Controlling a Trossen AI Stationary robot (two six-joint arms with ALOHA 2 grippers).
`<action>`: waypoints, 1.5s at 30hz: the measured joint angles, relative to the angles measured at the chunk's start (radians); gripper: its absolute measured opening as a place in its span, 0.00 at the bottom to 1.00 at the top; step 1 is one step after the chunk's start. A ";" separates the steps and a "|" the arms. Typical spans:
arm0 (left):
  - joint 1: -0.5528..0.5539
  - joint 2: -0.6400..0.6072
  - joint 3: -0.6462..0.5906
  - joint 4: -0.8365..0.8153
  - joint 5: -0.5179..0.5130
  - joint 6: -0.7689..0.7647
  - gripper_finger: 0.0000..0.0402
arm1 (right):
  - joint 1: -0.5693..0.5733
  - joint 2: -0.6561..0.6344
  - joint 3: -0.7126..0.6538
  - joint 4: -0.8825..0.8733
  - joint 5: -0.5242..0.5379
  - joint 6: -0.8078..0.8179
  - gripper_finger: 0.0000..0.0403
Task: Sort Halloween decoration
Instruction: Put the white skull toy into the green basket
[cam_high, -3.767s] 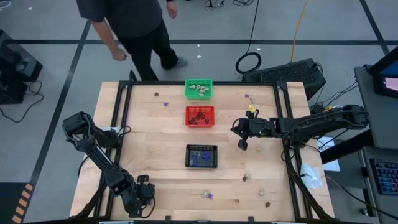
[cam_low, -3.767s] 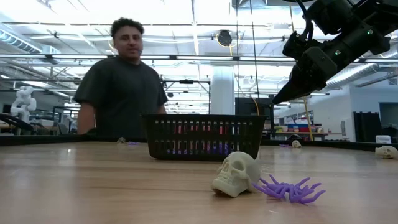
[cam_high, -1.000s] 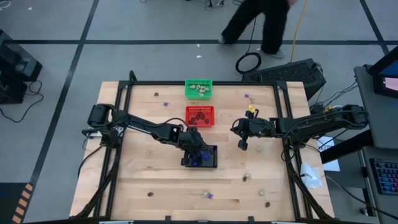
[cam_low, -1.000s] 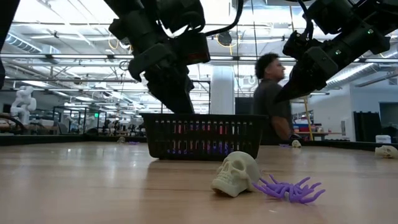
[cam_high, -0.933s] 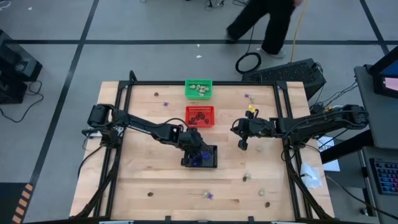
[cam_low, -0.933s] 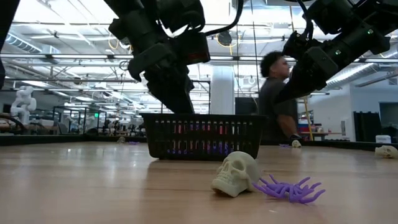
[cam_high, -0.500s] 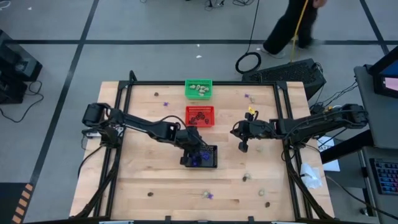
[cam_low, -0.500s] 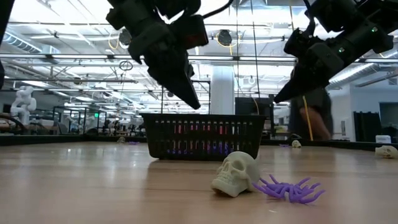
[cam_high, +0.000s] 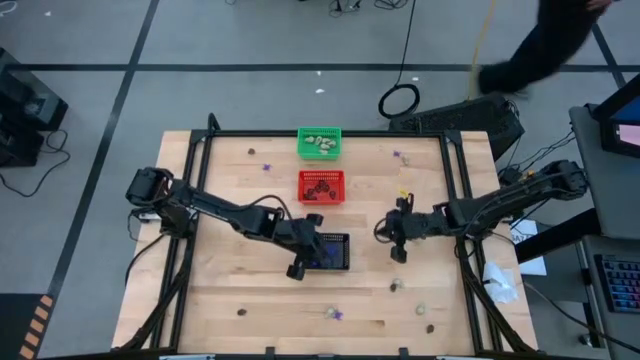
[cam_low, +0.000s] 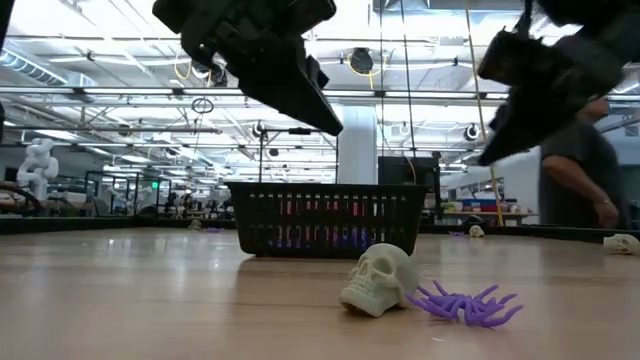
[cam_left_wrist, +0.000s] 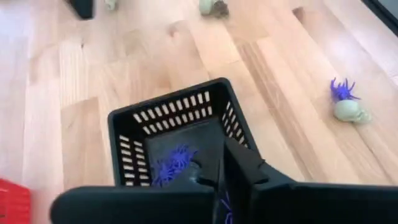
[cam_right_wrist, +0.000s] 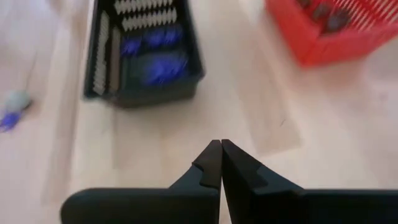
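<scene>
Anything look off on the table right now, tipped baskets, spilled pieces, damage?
Nothing stands out. The green basket, red basket and black basket all sit upright in a row. Loose trinkets, like the cream skull and purple spider touching at the near edge, simply await sorting. Both grippers, left and right, hold nothing.

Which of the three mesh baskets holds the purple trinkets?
The black basket, nearest the table's centre, below the left gripper; the red basket holds dark pieces, the green basket pale ones.
</scene>
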 joint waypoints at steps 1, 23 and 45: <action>-0.007 -0.010 -0.011 0.007 0.000 -0.001 0.02 | 0.026 0.000 0.015 -0.047 0.002 0.041 0.00; -0.042 -0.333 -0.457 0.671 -0.097 -0.182 0.02 | 0.434 0.348 0.318 -0.474 -0.069 0.761 0.07; -0.042 -0.376 -0.740 1.000 -0.214 -0.238 0.02 | 0.402 0.560 0.406 -0.555 -0.163 0.685 0.39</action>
